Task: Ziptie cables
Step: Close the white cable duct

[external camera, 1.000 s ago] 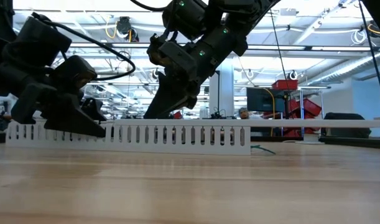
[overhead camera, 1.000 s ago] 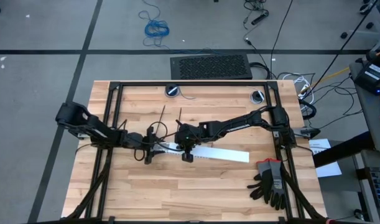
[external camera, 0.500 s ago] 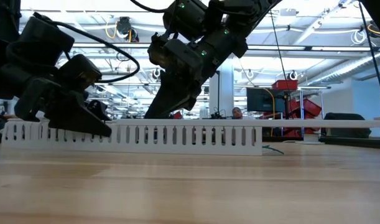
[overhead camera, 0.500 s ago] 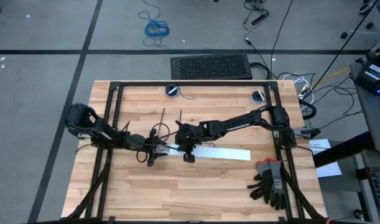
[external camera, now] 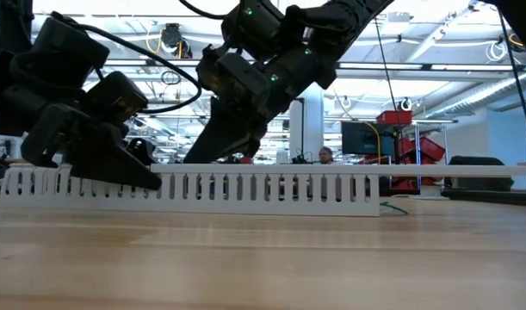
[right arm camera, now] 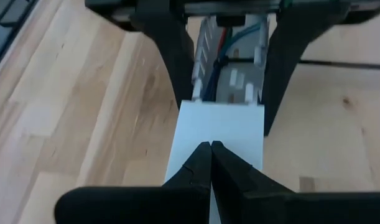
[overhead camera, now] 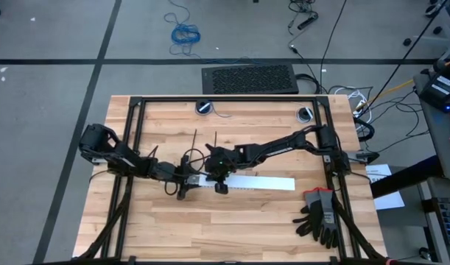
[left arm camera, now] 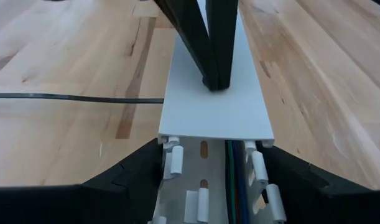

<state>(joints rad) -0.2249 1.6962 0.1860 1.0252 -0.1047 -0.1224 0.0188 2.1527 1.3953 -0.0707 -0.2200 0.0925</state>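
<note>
A white slotted strip (overhead camera: pixel 261 182), an open channel with a flat cover (left arm camera: pixel 214 112), lies on its underside on the wooden table. The cables (left arm camera: pixel 236 177), thin green, blue and red wires, run inside the uncovered left end. My left gripper (overhead camera: pixel 182 184) is closed on that end. My right gripper (overhead camera: pixel 219 185) is shut, its tips down on the cover. Two zipties (overhead camera: pixel 193 140) lie flat on the table just beyond the grippers. A thin black strand (left arm camera: pixel 71 96) lies on the table beside the strip. My left gripper has the strip's two slotted side walls (left arm camera: pixel 171 158) between its fingers (left arm camera: pixel 130 177), at the strip's left end. It comes from the table's left, slanting down, fingers along the strip. The strip stays flat on the table. My right gripper presses its shut fingertips (right arm camera: pixel 209 158) down on the cover's flat top (right arm camera: pixel 224 124), close to the cover's left edge. It comes from the table's right, slanting down along the strip.
Black frame rails (overhead camera: pixel 132 140) run along the table's left, right and far sides. A pair of black and grey gloves (overhead camera: pixel 320 213) lies at the near right. Two round ports (overhead camera: pixel 204 107) sit near the far edge. Bare wood lies toward the near edge.
My left gripper has moved toward the table's right and a little toward the near edge, taking the strip's left end with it. The strip has turned slightly and lies closer to the near edge. The right gripper stays shut on the cover.
</note>
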